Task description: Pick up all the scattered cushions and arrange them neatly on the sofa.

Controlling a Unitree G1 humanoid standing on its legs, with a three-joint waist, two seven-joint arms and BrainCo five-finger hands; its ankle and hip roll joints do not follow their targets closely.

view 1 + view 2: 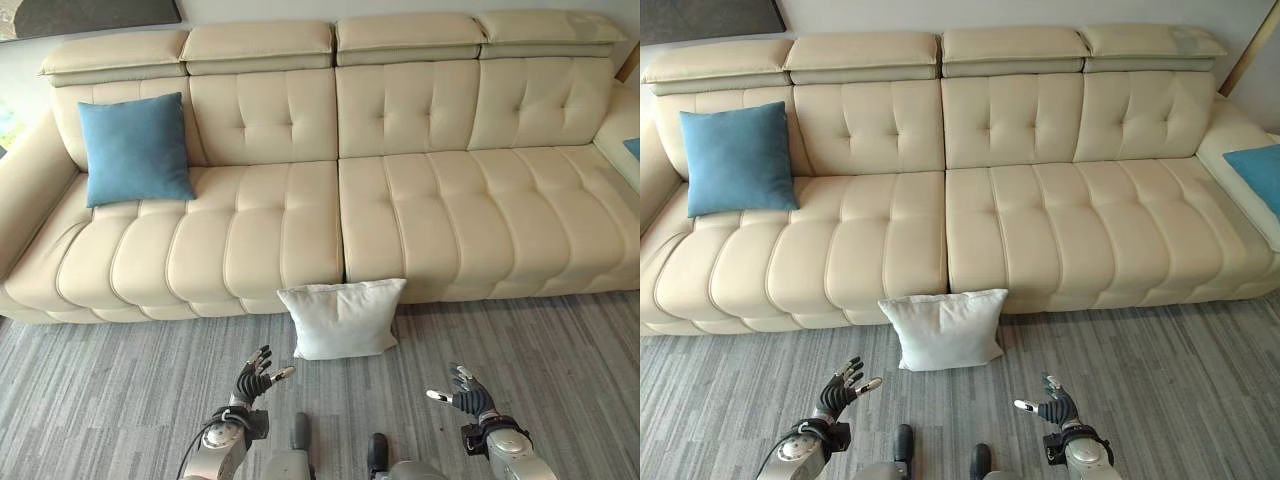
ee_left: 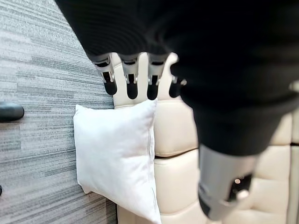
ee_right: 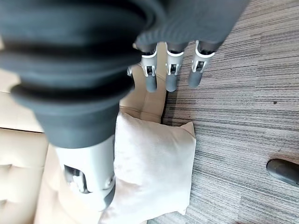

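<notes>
The white cushion (image 1: 340, 318) is seen standing on the grey carpet (image 1: 110, 390), leaning against the sofa's front edge just below the seam between the two seat sections. It is propped nearly upright, and neither robot hand is touching it. The left robot hand (image 1: 256, 380) is held low and near, to the left of the cushion, with fingers spread and relaxed; the right robot hand (image 1: 462, 392) is held to the right, likewise open and empty.

A soft, lightly propped cushion is judged likely to be knocked flat if it is met by one robot hand before the other, or to be pushed under the seat lip. If it is squeezed unevenly, it could fold and slip out during lifting.

On the cream sofa (image 1: 430, 200) a blue cushion (image 1: 133, 150) is already set against the far left backrest, and a blue corner (image 1: 1255, 172) of another is seen at the far right. The placed cushion could be disturbed if the white one is dropped carelessly beside it.
</notes>
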